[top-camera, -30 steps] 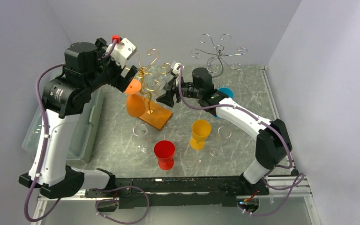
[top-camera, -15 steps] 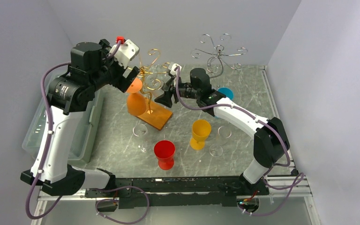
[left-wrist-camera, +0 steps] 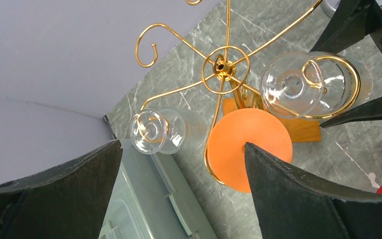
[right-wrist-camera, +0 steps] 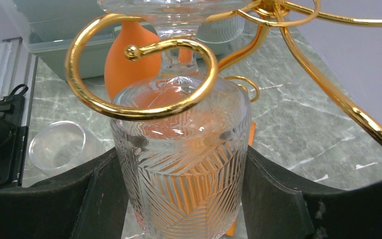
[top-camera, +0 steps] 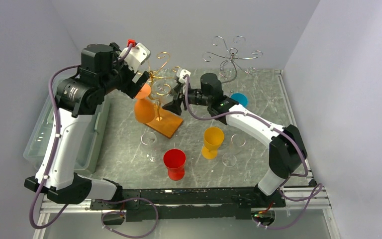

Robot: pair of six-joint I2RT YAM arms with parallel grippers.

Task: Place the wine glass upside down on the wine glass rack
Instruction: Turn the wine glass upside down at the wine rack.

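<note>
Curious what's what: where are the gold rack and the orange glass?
gold rack (left-wrist-camera: 220, 64): left wrist view, its central hub.
orange glass (left-wrist-camera: 258, 144): left wrist view, its round foot.

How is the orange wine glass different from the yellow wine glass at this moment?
The orange wine glass hangs upside down, foot up, on the gold rack; the yellow wine glass stands upright on the table. The orange wine glass is further back and left; the yellow wine glass is nearer the arm bases, beside the red glass. Both are opaque, coloured and stemmed.
</note>
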